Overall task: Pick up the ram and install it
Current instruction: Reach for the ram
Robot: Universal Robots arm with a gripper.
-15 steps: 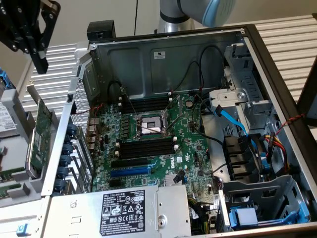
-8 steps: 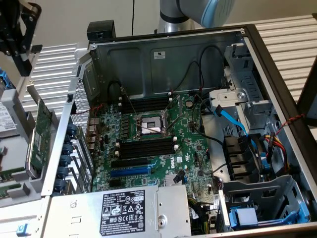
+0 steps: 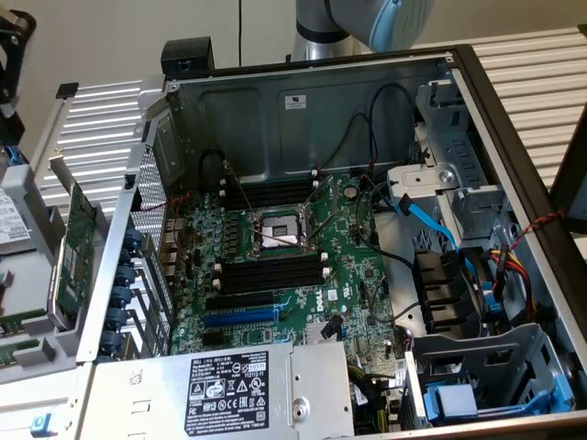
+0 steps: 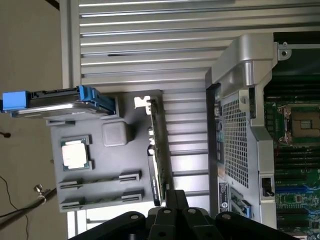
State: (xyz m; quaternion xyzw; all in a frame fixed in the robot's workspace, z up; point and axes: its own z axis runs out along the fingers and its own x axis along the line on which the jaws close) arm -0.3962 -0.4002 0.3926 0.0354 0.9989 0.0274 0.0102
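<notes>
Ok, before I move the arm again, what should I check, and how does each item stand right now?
1. Ram located: ok. Two sticks, ram and second stick, lie in the grey tray.
2. Ram picked up: not ok. Both sticks sit in the tray; the gripper is nearby.
3. Memory slots free: ok, they look empty.
4. Clearance from the upright expansion card beside the gripper: cannot tell.
5. Case open for access: ok.
</notes>
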